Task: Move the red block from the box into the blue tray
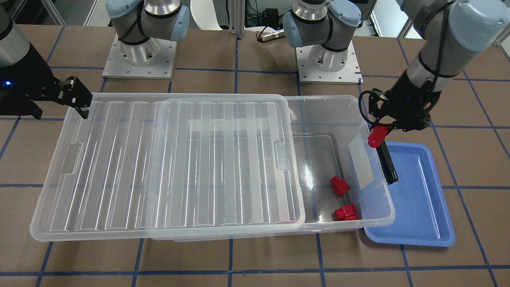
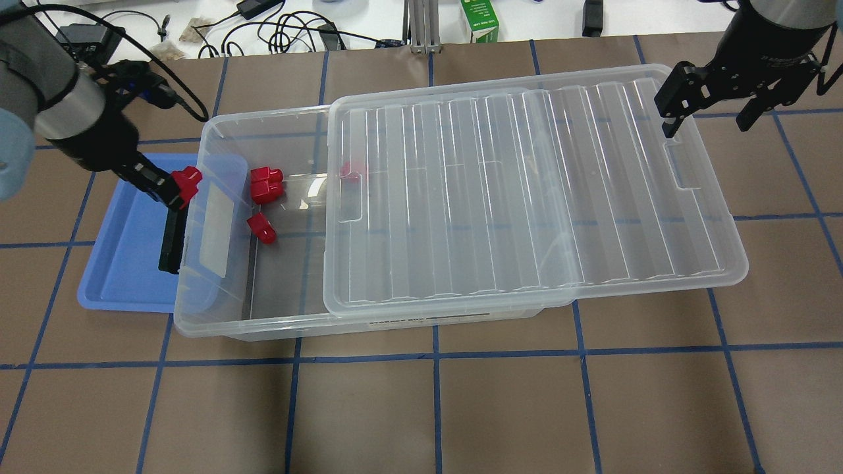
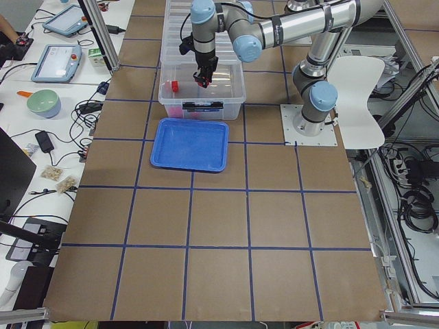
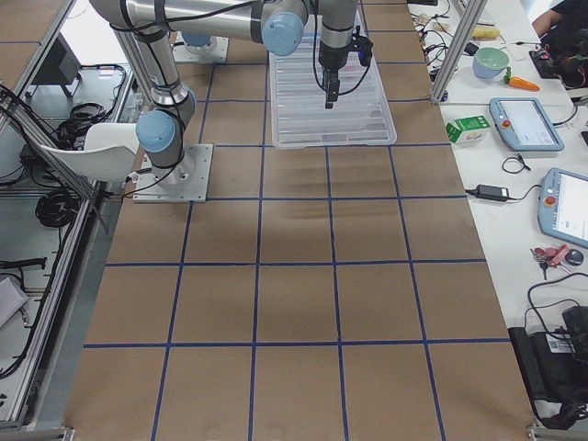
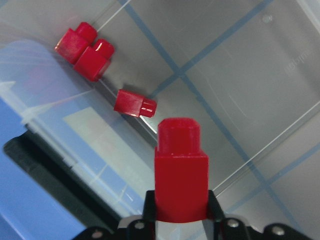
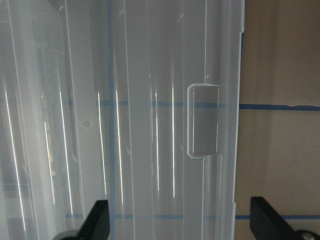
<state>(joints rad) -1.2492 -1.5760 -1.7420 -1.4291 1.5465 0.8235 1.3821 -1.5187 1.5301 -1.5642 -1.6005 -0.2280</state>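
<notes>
small bright red plastic block (image 5: 180, 170): clamped between the left gripper (image 2: 179, 189) fingers, stub pointing away, above the end wall of the large clear plastic box (image 2: 217, 289); shallow blue plastic tray (image 2: 125, 263) just below that claw; loose red blocks (image 2: 266, 191) beyond it inside the box; right gripper (image 2: 708, 125) spread wide, empty, over the ribbed translucent lid (image 2: 527, 197)

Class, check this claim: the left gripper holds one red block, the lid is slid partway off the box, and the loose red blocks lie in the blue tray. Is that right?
Not quite. The loose red blocks lie inside the clear box, not the blue tray, which holds none; the overhead exterior view shows it. The left gripper does hold one red block.
</notes>
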